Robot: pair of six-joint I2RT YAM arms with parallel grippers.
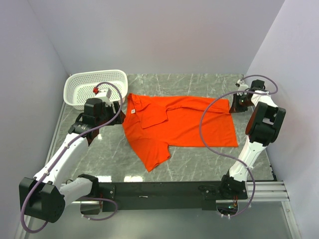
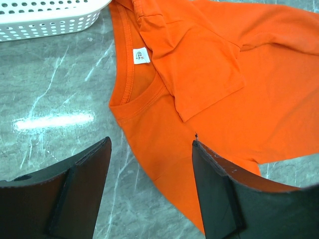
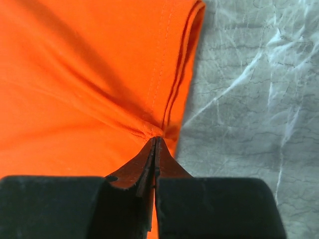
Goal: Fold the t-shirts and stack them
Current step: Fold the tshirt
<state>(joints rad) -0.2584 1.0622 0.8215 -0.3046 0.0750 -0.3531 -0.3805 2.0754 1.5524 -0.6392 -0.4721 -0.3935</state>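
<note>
One bright orange-red t-shirt [image 1: 179,124] lies spread on the grey marbled table, collar to the left, hem to the right, with one sleeve folded in over the chest. Its white neck label [image 2: 141,56] shows inside the collar. My left gripper [image 1: 118,107] hovers at the collar end. In the left wrist view the left gripper [image 2: 152,147] is open, shoulder cloth [image 2: 209,89] and bare table between its fingers. My right gripper [image 1: 236,103] is at the far right hem corner. In the right wrist view the right gripper [image 3: 155,138] is shut, pinching a pucker of cloth by the stitched hem [image 3: 174,84].
A white perforated plastic basket [image 1: 94,85] stands at the back left, just behind the left gripper, and its wall [image 2: 50,22] shows in the left wrist view. Bare table [image 3: 249,99] lies right of the hem. White walls close in both sides and the back.
</note>
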